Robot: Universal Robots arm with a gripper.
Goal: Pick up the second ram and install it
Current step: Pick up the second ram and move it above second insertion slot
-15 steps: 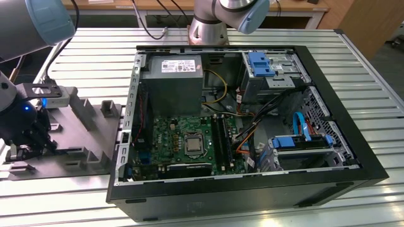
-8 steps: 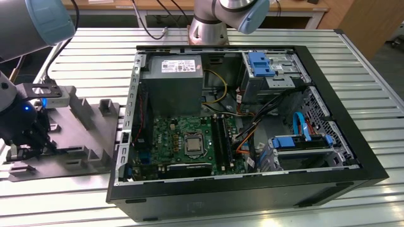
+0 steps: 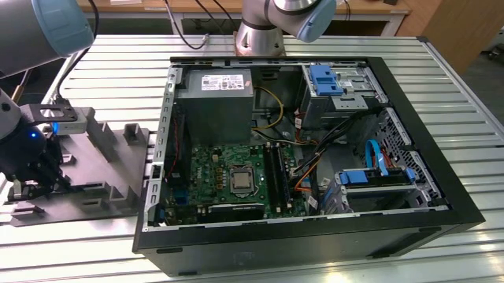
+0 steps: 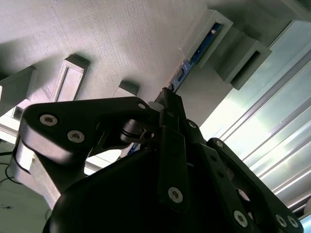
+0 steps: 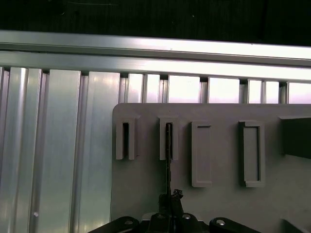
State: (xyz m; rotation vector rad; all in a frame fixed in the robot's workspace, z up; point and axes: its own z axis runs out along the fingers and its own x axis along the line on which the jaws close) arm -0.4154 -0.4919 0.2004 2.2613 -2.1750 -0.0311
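Step in hand: pick-up, grasp stage.
- Claw (image 5: pixel 170 198) looks clenched on middle of second ram (image 4: pixel 199 48).
- Stick stands on edge in slot of grey holder plate (image 3: pixel 110 177) on bench (image 3: pixel 457 76), outside open PC case (image 3: pixel 441 171).
- Not yet lifted: far end sits in slot.
- Neighbouring narrow slot (image 5: pixel 125 141) empty.
- Judgement: extraction calls for straight pull along slot, no twist, else thin board binds.
- Case holds motherboard (image 3: pixel 216 171) with black memory slots (image 3: pixel 275 171); cannot tell whether any is filled.
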